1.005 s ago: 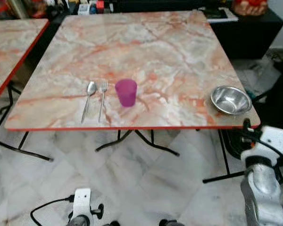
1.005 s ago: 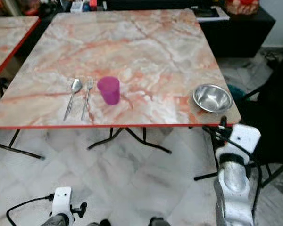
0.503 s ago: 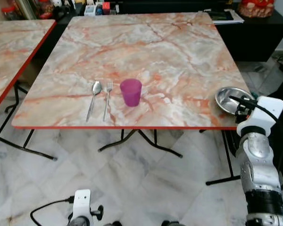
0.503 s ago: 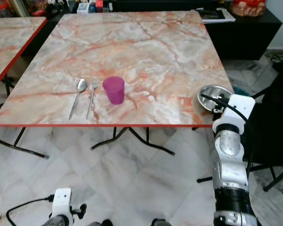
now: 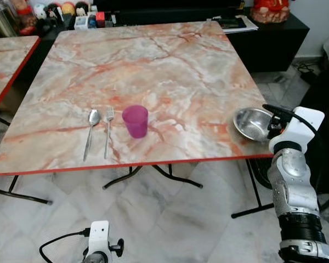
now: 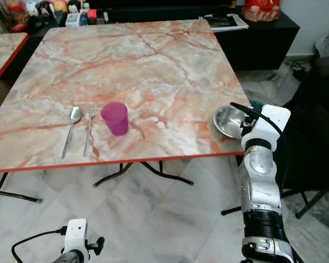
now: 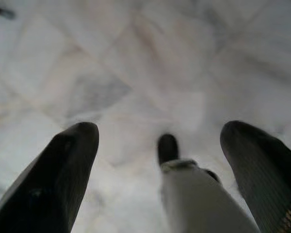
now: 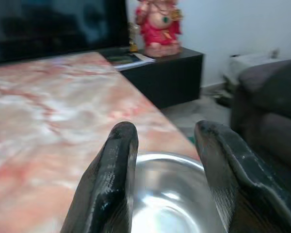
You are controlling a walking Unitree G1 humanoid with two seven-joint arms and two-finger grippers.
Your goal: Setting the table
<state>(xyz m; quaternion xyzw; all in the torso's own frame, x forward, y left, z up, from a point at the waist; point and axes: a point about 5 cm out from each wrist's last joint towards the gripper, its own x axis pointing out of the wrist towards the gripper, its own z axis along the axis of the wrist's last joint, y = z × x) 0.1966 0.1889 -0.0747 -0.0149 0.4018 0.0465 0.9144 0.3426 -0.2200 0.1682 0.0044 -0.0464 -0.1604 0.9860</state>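
A square desk (image 5: 170,60) with a pink-orange marbled top and a red edge is seen on a pale marble-tiled floor (image 5: 170,219); a second desk (image 5: 5,60) of the same pattern is seen to its left. Behind the main desk, a black cabinet (image 5: 268,38) carrying a red figurine (image 8: 160,24) is placed against a white wall.

The left gripper (image 7: 160,160) is held low over the floor, its fingers spread wide and nothing held. To the left of the purple cup (image 5: 135,121), a spoon (image 5: 91,130) and a fork (image 5: 107,129) are laid side by side near the front edge. The cup is set upright; its contents cannot be made out. Well to the right of the cup, a steel bowl (image 5: 252,124) is set at the front right corner, apparently empty. The right gripper (image 8: 165,170) is poised over the bowl's rim, its fingers parted on either side, with no grasp shown.
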